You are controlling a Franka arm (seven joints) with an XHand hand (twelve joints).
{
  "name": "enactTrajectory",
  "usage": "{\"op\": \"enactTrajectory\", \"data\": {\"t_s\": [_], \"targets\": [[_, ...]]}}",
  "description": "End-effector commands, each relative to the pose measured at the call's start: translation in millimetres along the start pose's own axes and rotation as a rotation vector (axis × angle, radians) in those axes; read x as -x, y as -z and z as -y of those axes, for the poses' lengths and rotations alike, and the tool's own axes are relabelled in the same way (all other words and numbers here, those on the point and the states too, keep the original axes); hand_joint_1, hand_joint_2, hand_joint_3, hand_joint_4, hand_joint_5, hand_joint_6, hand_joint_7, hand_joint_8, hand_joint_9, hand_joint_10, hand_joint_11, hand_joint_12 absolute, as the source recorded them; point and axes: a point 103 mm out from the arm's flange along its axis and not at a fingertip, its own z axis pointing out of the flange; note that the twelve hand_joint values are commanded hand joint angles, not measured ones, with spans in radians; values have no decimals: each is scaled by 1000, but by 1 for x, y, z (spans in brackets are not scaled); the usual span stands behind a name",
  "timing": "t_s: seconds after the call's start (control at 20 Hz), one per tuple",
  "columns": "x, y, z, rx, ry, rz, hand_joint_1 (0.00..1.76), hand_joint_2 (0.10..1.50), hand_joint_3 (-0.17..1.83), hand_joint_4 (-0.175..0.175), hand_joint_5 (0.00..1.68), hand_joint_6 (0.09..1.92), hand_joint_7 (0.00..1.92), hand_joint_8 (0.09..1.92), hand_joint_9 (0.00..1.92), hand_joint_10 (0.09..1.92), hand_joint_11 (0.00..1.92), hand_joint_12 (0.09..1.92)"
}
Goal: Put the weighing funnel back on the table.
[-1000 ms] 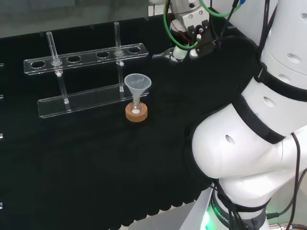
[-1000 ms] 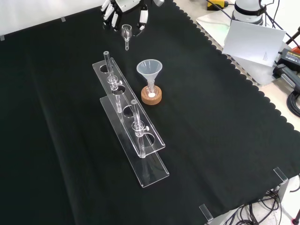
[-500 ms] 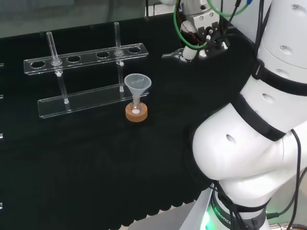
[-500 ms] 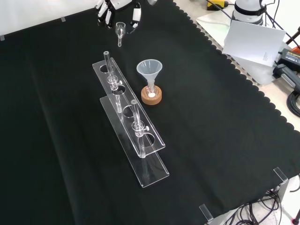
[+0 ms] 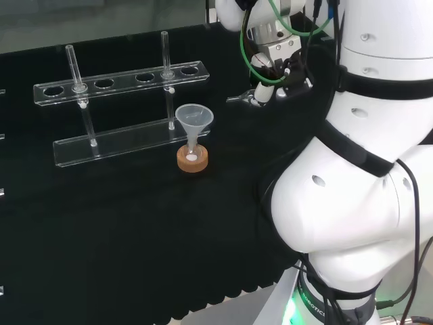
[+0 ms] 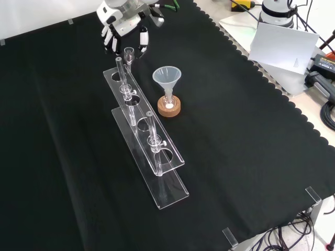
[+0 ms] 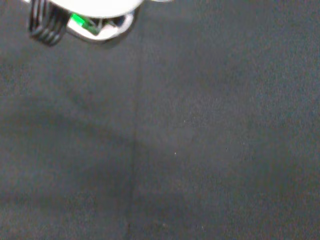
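The weighing funnel (image 6: 128, 53) is a small clear cup with a short stem that points down. It hangs between the curled fingers of the black and white hand (image 6: 121, 26), just above the far end of the tube rack in the front view. In the head view the hand (image 5: 270, 81) is to the right of the rack, and the weighing funnel (image 5: 238, 99) juts out of it to the left, above the cloth. The hand is shut on this piece. A blurred white part of the hand (image 7: 95, 10) shows over bare black cloth in the wrist view.
A clear two-tier tube rack (image 6: 146, 141) with two upright tubes lies along the cloth. Beside it, the big funnel (image 6: 167, 77) stands in a small flask on a cork ring (image 6: 169, 109). The arm's white links (image 5: 352, 203) stand at the head view's right.
The hand has carried the weighing funnel from the cloth's far edge toward the rack's far end: down and left in the front view, lower in the head view. Rack and big funnel have not moved.
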Motion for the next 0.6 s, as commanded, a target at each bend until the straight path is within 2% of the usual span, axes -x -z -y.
{"op": "enactTrajectory", "data": {"t_s": [0.05,0.25,0.6], "targets": [[6,-15,-10,-3,-4,-15,1102,695,623,175,1221,752,480,688,752,537,447,1290],[7,-25,-14,-2,-2,-26,1102,695,623,175,1220,752,480,688,752,537,447,1290],[-4,-45,-33,-4,13,-29,1102,695,623,175,1220,753,480,688,753,536,448,1290]]}}
